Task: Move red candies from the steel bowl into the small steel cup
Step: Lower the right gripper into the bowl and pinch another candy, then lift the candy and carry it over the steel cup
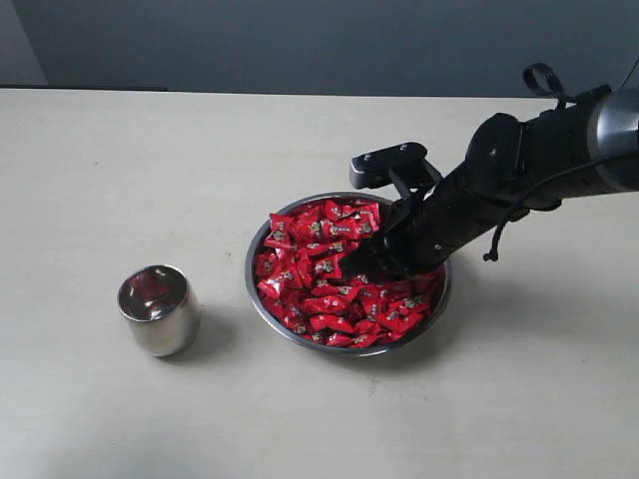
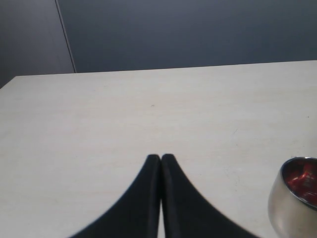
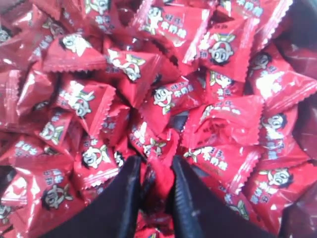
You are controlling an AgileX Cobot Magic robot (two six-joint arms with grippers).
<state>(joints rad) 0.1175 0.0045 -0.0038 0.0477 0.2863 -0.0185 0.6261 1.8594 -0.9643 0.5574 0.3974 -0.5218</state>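
Your right gripper (image 3: 156, 163) pinches a candy (image 3: 157, 191) from the heap filling the bowl (image 1: 344, 351). The cup (image 1: 158, 319) stands well apart on its left-arm side, with bare table (image 1: 120, 180) all round. Your left gripper (image 2: 161, 159) hangs beside the cup, jaws pressed together.

The right arm (image 1: 544, 150) reaches in from the 2 o'clock side of the exterior view and slopes down toward 8 o'clock, its dark forearm tapering to a black wrist (image 1: 439, 215) with a loose cable looping beneath it. The right end effector (image 1: 356, 270) points steeply downward. Seen from the wrist, its two black fingers (image 3: 130, 198) stand a narrow gap apart, pinched on a single red candy (image 3: 156, 191) between them. The left arm does not appear in the exterior view. From its own wrist camera, the left end effector (image 2: 161, 157) hangs above the desk (image 2: 124, 114), its two black fingers pressed together tip to tip and holding nothing.
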